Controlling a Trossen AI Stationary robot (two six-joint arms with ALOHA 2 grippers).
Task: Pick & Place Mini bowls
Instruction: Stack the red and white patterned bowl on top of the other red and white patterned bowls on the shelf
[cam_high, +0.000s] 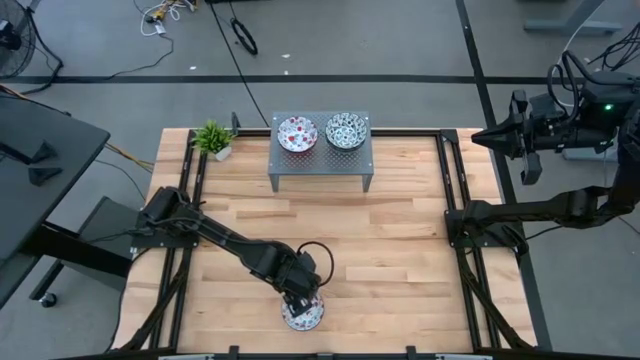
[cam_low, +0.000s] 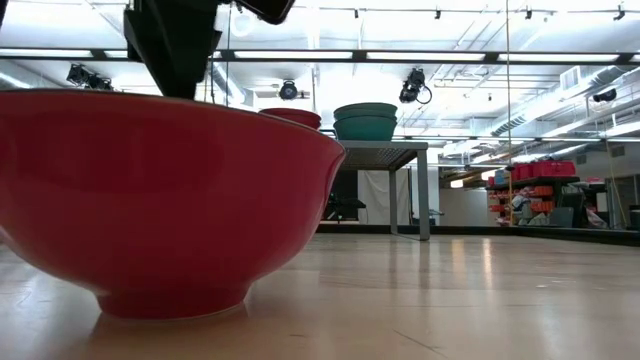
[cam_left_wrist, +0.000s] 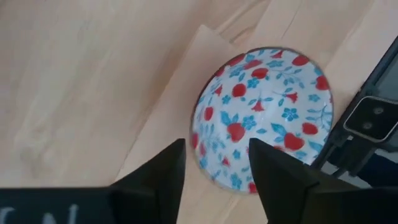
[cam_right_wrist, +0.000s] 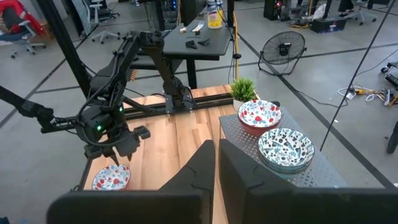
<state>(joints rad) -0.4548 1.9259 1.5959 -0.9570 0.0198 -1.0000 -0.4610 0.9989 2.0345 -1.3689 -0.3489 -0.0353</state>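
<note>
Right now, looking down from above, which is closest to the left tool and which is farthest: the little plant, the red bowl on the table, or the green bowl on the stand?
1. Red bowl on the table: right under the left tool, at the near edge.
2. Little plant: far-left corner.
3. Green bowl on the stand: far side, right spot on the grey stand.

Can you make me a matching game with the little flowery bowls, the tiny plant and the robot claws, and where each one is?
Things:
1. red-flowered white ceramic bowl under the left gripper
2. green-patterned white ceramic bowl
3. small green potted plant
4. right gripper

Places:
A. beside the stand, at the table's far left
B. near the table's front edge
C. off the table's far right corner
D. on the grey perforated metal stand

Pairs: 1-B, 2-D, 3-A, 4-C
</note>
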